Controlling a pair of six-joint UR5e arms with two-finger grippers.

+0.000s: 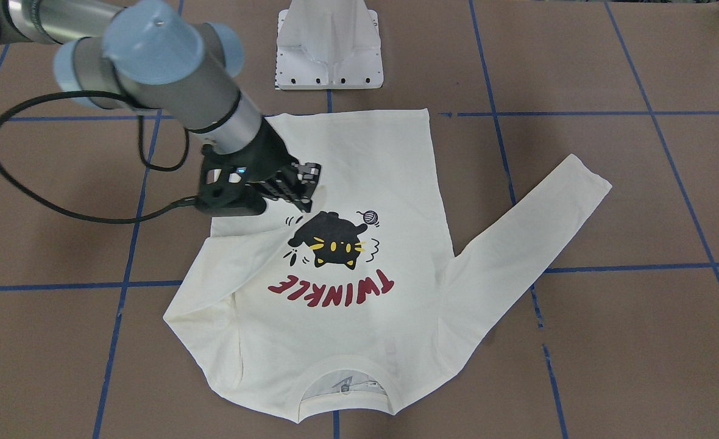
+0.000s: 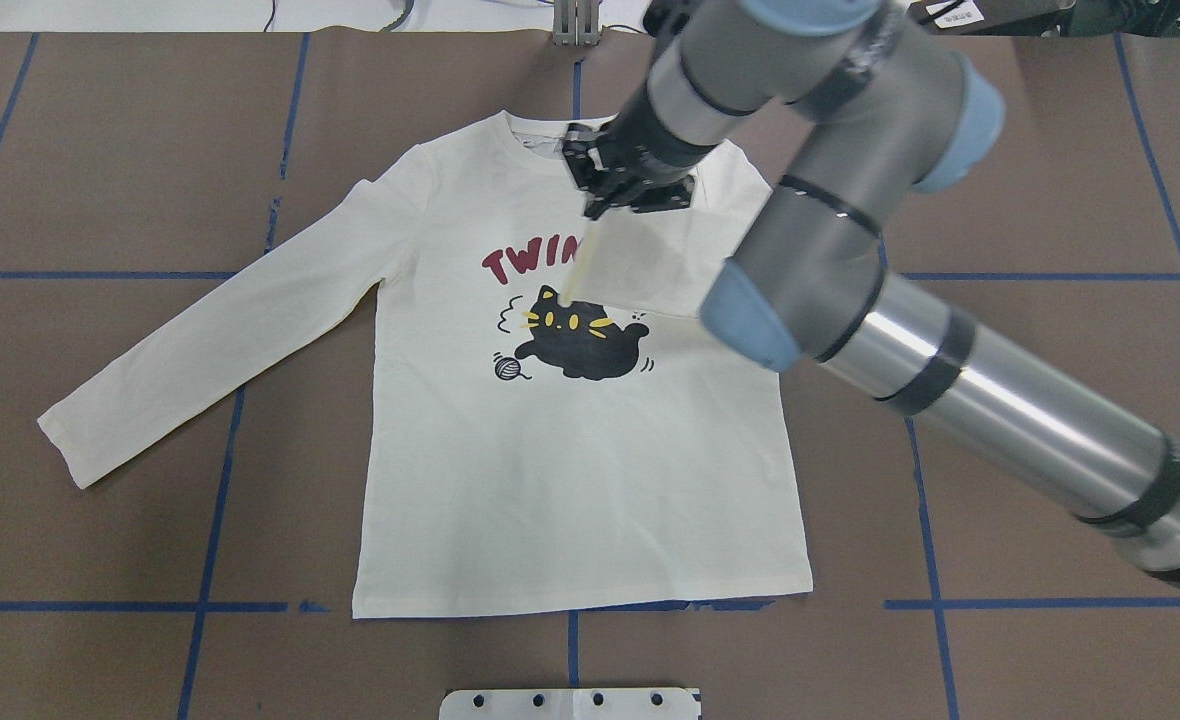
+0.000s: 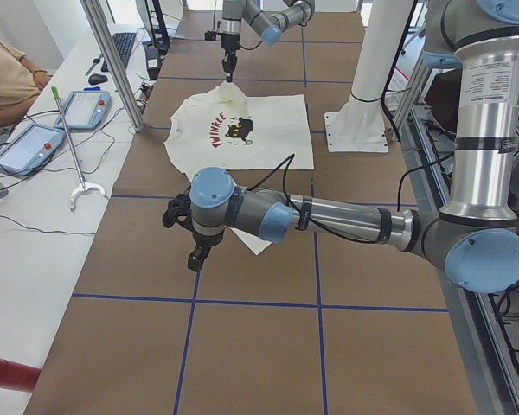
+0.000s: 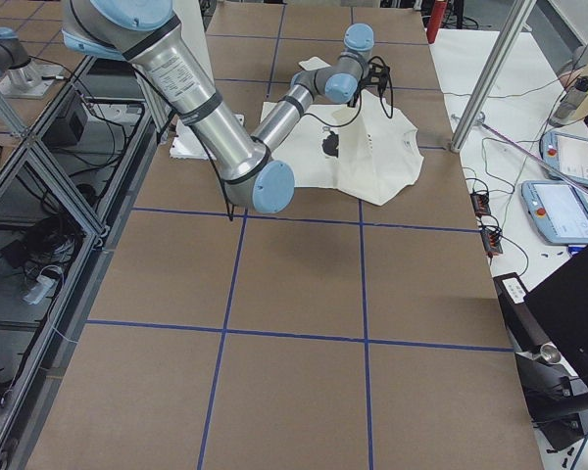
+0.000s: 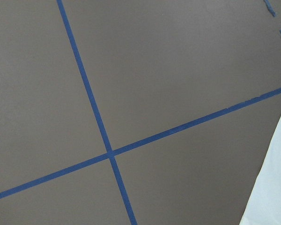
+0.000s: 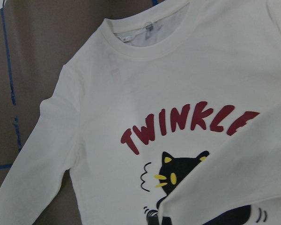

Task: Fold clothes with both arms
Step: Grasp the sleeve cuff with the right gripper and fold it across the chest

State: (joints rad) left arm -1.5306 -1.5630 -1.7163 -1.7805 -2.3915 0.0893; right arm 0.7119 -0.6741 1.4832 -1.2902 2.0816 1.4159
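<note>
The right end effector (image 1: 308, 188) is clenched on the cuff of the lifted sleeve (image 2: 650, 270) and holds it up in the air over the cat print (image 2: 580, 345). From that grip the sleeve slopes down to its shoulder on the robot's right of the cat print. In the overhead view it hides the last letters of the dark red "TWINKLE" lettering (image 2: 525, 262). In the right wrist view it crosses one side of the cat print.

The rest of the T-shirt (image 2: 570, 470) lies flat and print up on the brown tabletop (image 2: 100, 150). The ribbed collar (image 6: 145, 44) is on the side of the cat print away from the robot. The hem is on the side toward the white pedestal base (image 1: 329, 49). The other sleeve (image 2: 210, 340) lies flat, stretched out to the robot's left of the cat print and slanting toward the hem side.

The left end effector (image 3: 196, 258) shows only in the side view. It points down at the tabletop, well apart from the cat print, near the cuff of the other sleeve. I cannot tell whether it is clenched or released. Its wrist camera shows crossing blue tape lines (image 5: 89, 103) and a sliver of white cloth at one corner.
</note>
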